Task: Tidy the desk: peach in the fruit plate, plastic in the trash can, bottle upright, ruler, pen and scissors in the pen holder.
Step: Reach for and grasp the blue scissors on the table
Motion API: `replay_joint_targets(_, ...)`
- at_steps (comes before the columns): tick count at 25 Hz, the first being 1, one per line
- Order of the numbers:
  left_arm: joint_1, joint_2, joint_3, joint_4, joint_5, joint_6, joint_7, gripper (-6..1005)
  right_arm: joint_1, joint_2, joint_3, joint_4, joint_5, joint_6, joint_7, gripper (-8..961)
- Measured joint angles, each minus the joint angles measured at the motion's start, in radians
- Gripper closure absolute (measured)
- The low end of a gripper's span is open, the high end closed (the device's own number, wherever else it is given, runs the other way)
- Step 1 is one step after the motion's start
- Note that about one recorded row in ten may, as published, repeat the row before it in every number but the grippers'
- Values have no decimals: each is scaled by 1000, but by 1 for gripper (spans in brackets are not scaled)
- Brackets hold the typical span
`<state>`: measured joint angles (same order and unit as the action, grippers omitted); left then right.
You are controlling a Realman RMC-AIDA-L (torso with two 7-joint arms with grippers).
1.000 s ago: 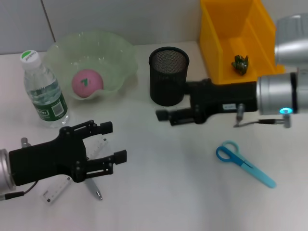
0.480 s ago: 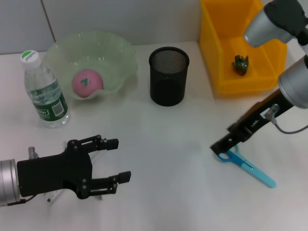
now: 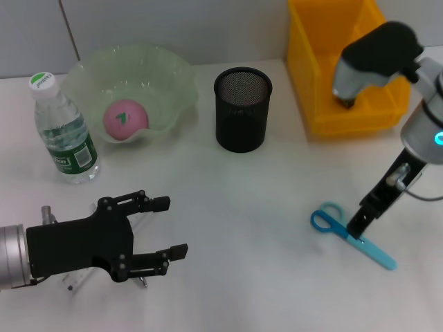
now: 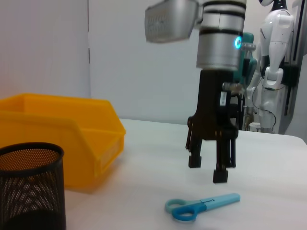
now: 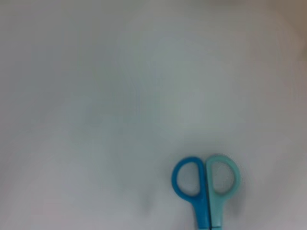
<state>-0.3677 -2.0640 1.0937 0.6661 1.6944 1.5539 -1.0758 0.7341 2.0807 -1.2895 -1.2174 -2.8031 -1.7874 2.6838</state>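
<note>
On the desk (image 3: 249, 207) the right gripper (image 3: 360, 225) hangs point-down over the scissors (image 3: 351, 235), its jaws spread apart with nothing between them; the side view from the left wrist shows the fingertips (image 4: 219, 175) above the scissors (image 4: 201, 206), clear of them and of the tabletop. The scissors lie flat and closed, loops toward the pen holder (image 3: 242, 108), blades pointing away to the near right. The left gripper (image 3: 163, 228) is low over the near left of the desk, released, its fingers wide apart and holding nothing; a pale strip, apparently the ruler (image 3: 76, 279), peeks from under it. The peach (image 3: 125, 119) sits in the fruit plate (image 3: 173, 76). The bottle (image 3: 64, 131) stands upright just beside the plate. The trash can (image 3: 311, 62) stands at the far right.
</note>
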Motion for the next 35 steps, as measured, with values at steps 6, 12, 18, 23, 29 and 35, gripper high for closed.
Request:
replay_joint_targets(6, -3, 0, 0, 3, -1, 0, -3, 193, -1, 2, -95, 21, -7, 44, 37, 163)
replay_joint_targets(12, -5, -1, 0, 6, -2, -1, -9, 194, -15, 6, -156, 30, 3, 87, 62, 167)
replay_joint_targets(18, -5, -1, -1, 5, -3, -2, -9, 194, -18, 7, -187, 50, 25, 115, 73, 171)
replay_joint_targets(23, -3, -1, -2, 5, -3, -2, -11, 194, -18, 7, -202, 67, 25, 130, 81, 174)
replay_joint_targets(29, -2, -1, -5, 5, -4, -2, -11, 194, -14, 7, -204, 87, 34, 141, 82, 247)
replay_joint_targets(35, 0, -1, -15, 5, -4, 3, -12, 194, -15, 7, -205, 95, 38, 147, 82, 484)
